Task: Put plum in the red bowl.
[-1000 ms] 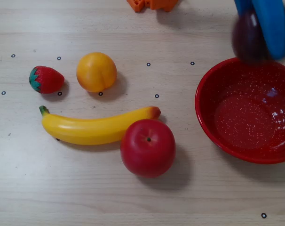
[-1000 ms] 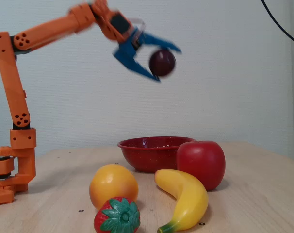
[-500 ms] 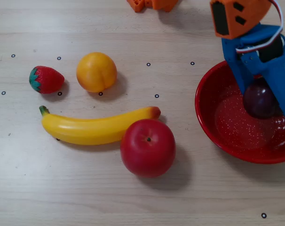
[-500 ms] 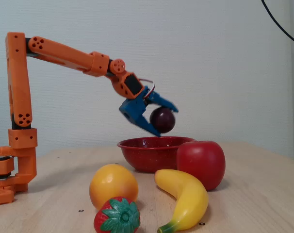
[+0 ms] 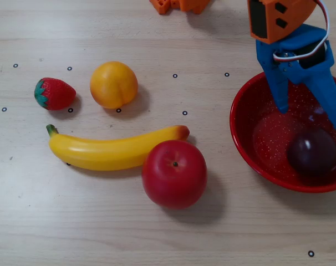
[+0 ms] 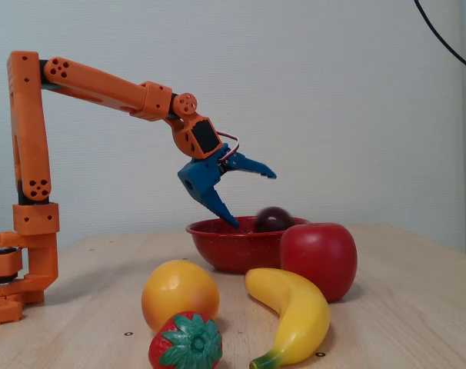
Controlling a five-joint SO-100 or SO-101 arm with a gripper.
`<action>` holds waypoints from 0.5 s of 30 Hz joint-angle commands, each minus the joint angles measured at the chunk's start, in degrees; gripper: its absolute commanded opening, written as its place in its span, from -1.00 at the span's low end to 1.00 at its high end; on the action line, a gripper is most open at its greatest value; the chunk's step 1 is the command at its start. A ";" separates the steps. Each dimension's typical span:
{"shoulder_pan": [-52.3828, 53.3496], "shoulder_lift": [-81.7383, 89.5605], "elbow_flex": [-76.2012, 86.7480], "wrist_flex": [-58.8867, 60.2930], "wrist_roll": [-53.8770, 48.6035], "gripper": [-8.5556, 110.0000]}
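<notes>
The dark purple plum (image 5: 312, 153) lies inside the red bowl (image 5: 243, 133) at the right of the overhead view; in the fixed view the plum (image 6: 273, 219) shows just above the red bowl's rim (image 6: 218, 229), slightly blurred. My blue gripper (image 5: 311, 115) hangs open over the bowl, its fingers spread wide with nothing between them. In the fixed view the gripper (image 6: 252, 198) stands above the bowl, one finger pointing down to the rim, the other out to the right.
A red apple (image 5: 174, 173) sits just left of the bowl, touching a yellow banana (image 5: 112, 150). An orange (image 5: 113, 84) and a strawberry (image 5: 54, 93) lie further left. The arm's orange base (image 6: 18, 261) stands at the left of the fixed view.
The gripper came down over the bowl with the plum, then opened. The plum dropped out of the fingers and now rests in the bowl.
</notes>
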State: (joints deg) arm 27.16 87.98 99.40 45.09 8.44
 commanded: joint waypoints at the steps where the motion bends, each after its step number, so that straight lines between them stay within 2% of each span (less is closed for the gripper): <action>1: 0.18 3.16 -2.99 1.85 0.44 0.08; 3: -0.09 3.78 -4.57 2.64 -0.35 0.07; 7: -2.20 6.94 -10.90 5.54 -2.55 -0.08; 11: -6.06 11.78 -15.56 11.07 -4.13 -0.50; 15: -11.25 16.44 -18.63 17.84 -6.15 -0.73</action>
State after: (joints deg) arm 18.02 98.79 86.04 60.38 3.43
